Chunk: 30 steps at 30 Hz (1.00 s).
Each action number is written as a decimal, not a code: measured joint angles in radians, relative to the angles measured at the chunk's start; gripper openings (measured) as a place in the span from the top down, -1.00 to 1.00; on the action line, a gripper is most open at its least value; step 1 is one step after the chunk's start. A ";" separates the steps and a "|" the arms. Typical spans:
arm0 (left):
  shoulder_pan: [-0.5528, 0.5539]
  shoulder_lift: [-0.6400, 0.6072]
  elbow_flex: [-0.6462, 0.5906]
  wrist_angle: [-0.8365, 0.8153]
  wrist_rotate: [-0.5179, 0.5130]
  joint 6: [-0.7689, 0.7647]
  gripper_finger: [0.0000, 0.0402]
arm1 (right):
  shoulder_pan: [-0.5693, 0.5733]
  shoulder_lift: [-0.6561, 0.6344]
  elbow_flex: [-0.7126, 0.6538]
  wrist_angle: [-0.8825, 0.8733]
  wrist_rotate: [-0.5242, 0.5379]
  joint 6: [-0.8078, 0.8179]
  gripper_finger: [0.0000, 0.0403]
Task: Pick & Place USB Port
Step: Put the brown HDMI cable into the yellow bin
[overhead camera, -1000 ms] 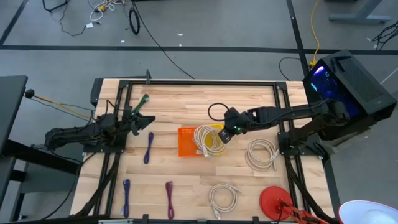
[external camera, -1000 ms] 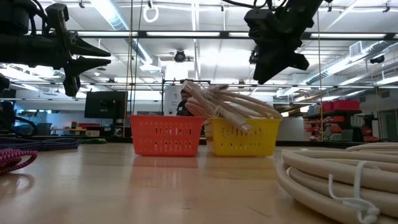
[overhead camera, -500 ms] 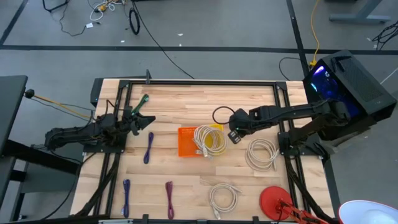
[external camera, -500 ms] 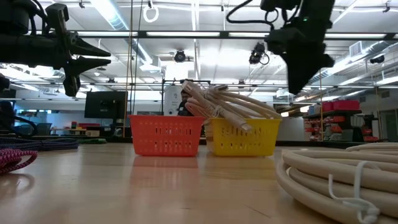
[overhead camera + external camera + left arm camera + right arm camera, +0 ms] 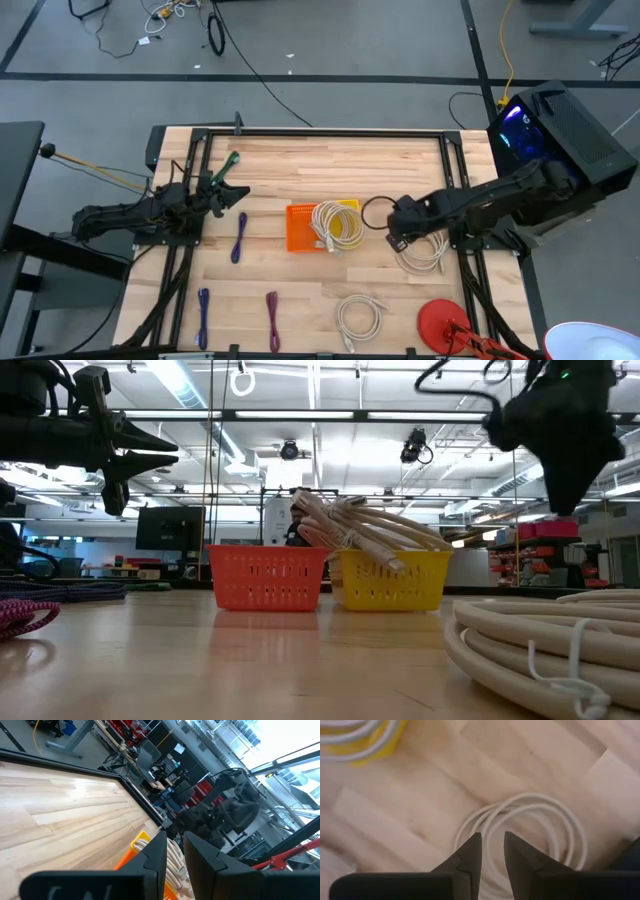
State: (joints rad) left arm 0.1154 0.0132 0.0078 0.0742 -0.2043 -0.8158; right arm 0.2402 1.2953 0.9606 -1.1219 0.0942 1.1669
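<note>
While the right gripper (image 5: 396, 240) hung nearly closed and empty above the coiled white cable (image 5: 520, 840) beside the yellow basket (image 5: 345, 228), a descent risked pinching one loop, so the coil could unravel. Left gripper (image 5: 238, 192) waited well apart, nearly closed.

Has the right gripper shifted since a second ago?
Yes. The right gripper moved off the yellow basket, away from it toward the white cable coil.

Right claw (image 5: 393, 238) above white cable coil (image 5: 421, 248), beside yellow basket (image 5: 346, 226).
</note>
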 joint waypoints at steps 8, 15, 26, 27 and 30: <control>0.000 0.000 0.000 0.000 0.000 0.000 0.66 | 0.136 -0.050 -0.088 0.078 -0.111 0.135 0.41; 0.000 0.000 0.000 -0.002 0.000 0.000 0.66 | 0.170 -0.050 -0.193 0.259 -0.118 0.159 0.19; 0.000 0.000 0.000 -0.002 0.000 -0.006 0.66 | 0.169 -0.050 -0.323 0.381 -0.142 0.160 0.00; 0.000 0.000 0.000 -0.002 0.000 -0.006 0.66 | 0.167 -0.050 -0.335 0.394 -0.144 0.161 -0.01; 0.000 0.000 0.000 -0.002 0.000 -0.006 0.66 | 0.155 -0.050 -0.359 0.432 -0.140 0.160 -0.02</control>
State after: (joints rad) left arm 0.1157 0.0132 0.0078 0.0727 -0.2047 -0.8215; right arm 0.3953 1.2453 0.6012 -0.6902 -0.0453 1.3268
